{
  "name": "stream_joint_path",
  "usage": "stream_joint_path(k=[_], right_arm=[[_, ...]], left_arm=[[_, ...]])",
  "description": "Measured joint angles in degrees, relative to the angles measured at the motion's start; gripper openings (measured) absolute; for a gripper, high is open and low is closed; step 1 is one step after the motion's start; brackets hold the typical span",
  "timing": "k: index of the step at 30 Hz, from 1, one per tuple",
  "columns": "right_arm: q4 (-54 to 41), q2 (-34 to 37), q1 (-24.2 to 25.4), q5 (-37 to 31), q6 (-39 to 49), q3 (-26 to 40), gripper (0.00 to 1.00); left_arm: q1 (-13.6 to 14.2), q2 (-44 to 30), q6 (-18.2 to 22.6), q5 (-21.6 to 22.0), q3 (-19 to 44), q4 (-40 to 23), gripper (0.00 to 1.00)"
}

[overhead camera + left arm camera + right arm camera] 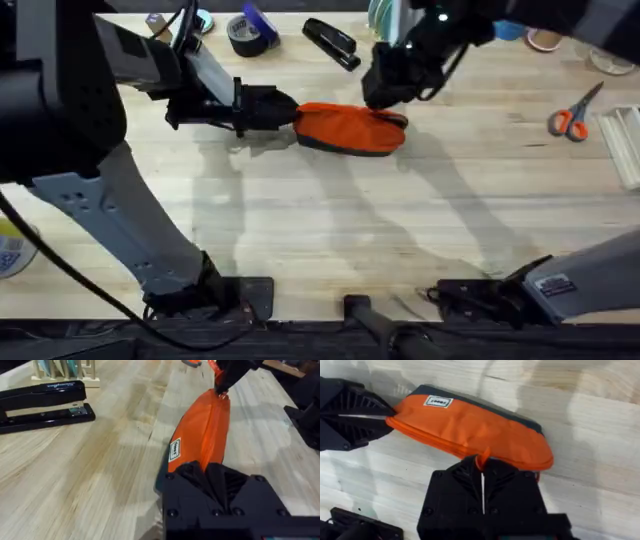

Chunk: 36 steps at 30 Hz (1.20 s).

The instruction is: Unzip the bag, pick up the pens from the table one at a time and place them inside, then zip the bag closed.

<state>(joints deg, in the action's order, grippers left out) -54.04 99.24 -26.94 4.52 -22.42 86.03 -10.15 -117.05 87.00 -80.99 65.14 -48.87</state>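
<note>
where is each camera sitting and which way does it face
Overhead: fixed above the arm bases, looking down and forward over the table; both arms show, meeting at the bag.
Left wrist: on the left arm, looking along the bag toward the right gripper; left gripper clamps the bag's near end.
Right wrist: on the right arm, looking down on the bag; right gripper is shut on an orange tab.
Shared: all see the bag; each wrist view catches the other gripper.

The bag [350, 127] is bright orange with a dark navy base and a white label. The table [330, 230] is pale, grained wood. The stapler [330, 43] is black.
</note>
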Motion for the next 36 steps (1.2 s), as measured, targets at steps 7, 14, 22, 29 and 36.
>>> stream_joint_path(k=[7,14,22,29,36], right_arm=[[0.72,-4.21,2.55,0.48,1.10,-4.44,0.033],[3.68,-8.18,5.58,3.01,2.27,-10.48,0.033],[4.10,-12.76,10.39,6.46,5.07,-15.16,0.033],[3.92,-13.04,12.75,7.86,7.66,-16.47,0.033],[4.50,-13.04,15.62,9.79,9.50,-18.41,0.033]], left_arm=[[-0.04,0.00,0.00,0.00,0.00,0.01,0.042],[-0.04,0.00,0.00,0.04,0.00,-0.04,0.041],[0.19,0.00,-0.01,0.22,-0.02,-0.19,0.041],[0.39,0.00,-0.02,0.22,-0.02,-0.22,0.041],[0.39,0.00,-0.02,0.20,-0.02,-0.21,0.041]])
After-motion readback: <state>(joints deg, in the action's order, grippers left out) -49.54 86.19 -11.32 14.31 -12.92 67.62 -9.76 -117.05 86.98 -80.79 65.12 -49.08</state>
